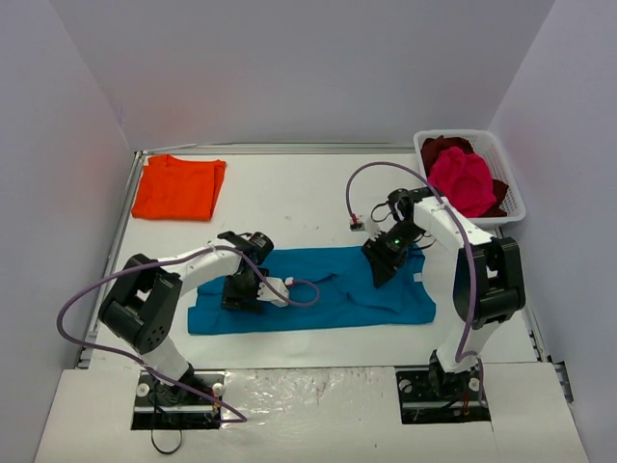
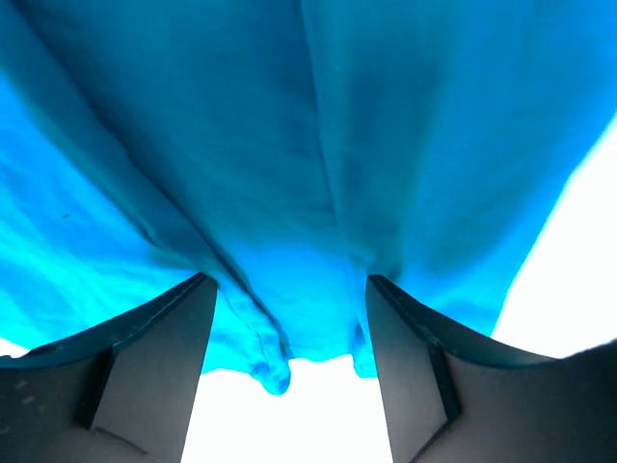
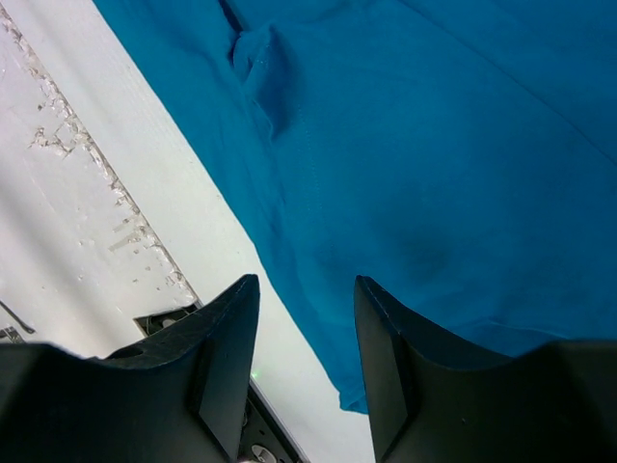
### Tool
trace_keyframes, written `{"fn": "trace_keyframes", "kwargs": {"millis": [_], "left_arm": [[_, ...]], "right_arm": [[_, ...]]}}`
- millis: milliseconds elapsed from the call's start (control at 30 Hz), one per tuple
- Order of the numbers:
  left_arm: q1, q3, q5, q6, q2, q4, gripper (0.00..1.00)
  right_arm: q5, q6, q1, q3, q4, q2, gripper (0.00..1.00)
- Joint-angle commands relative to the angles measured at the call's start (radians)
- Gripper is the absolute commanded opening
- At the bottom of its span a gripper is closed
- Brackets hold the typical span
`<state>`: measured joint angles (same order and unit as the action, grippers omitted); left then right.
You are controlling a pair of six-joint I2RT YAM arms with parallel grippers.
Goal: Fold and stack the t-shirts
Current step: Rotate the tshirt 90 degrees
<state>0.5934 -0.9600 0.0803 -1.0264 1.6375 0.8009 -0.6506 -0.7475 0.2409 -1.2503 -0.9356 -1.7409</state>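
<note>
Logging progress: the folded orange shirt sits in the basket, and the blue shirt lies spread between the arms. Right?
No. The top view shows the folded orange shirt on the table, far left, not in the basket. The blue shirt is as you say.

No readable text; no brands or numbers (any view)
</note>
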Motion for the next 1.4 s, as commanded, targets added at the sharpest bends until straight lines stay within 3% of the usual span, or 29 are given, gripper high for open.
{"fn": "trace_keyframes", "kwargs": {"millis": [0, 133, 233, 333, 433, 600, 700, 767, 900, 1033, 1200, 1367], "left_arm": [[-0.001, -0.107, 0.101, 0.031, -0.037, 0.159, 0.61], [-0.003, -0.218, 0.185, 0.061, -0.094, 0.277, 0.62], [-0.001, -0.247, 0.229, 0.094, -0.163, 0.288, 0.72], [-0.001, -0.246, 0.242, 0.169, -0.237, 0.264, 0.73], [-0.007, -0.217, 0.173, 0.326, -0.330, 0.113, 0.94], [-0.032, -0.132, 0.069, 0.466, -0.491, -0.064, 0.94], [-0.093, -0.128, 0.055, 0.525, -0.499, -0.097, 0.94], [-0.171, -0.128, 0.094, 0.598, -0.507, -0.135, 0.94], [-0.265, -0.134, 0.151, 0.647, -0.496, -0.161, 0.94], [-0.288, -0.137, 0.160, 0.635, -0.453, -0.132, 0.94], [-0.302, -0.106, 0.237, 0.618, -0.507, -0.154, 0.94], [-0.302, -0.088, 0.217, 0.601, -0.559, -0.157, 0.98]], "right_arm": [[0.026, 0.020, -0.008, 0.006, -0.043, 0.043, 0.40], [0.040, 0.030, -0.008, 0.003, -0.046, 0.063, 0.41], [0.049, 0.034, -0.008, 0.011, -0.045, 0.075, 0.43], [0.069, 0.042, -0.009, 0.020, -0.028, 0.083, 0.43], [0.137, 0.105, -0.018, 0.035, 0.027, 0.102, 0.43], [0.268, 0.192, -0.029, 0.063, 0.107, 0.121, 0.38], [0.296, 0.209, -0.032, 0.069, 0.124, 0.126, 0.09], [0.312, 0.229, -0.032, 0.072, 0.142, 0.127, 0.00], [0.341, 0.250, -0.035, 0.077, 0.159, 0.124, 0.00], [0.382, 0.272, -0.041, 0.081, 0.167, 0.100, 0.00], [0.402, 0.280, -0.043, 0.086, 0.188, 0.022, 0.00], [0.394, 0.275, -0.043, 0.052, 0.204, -0.078, 0.00]]}}
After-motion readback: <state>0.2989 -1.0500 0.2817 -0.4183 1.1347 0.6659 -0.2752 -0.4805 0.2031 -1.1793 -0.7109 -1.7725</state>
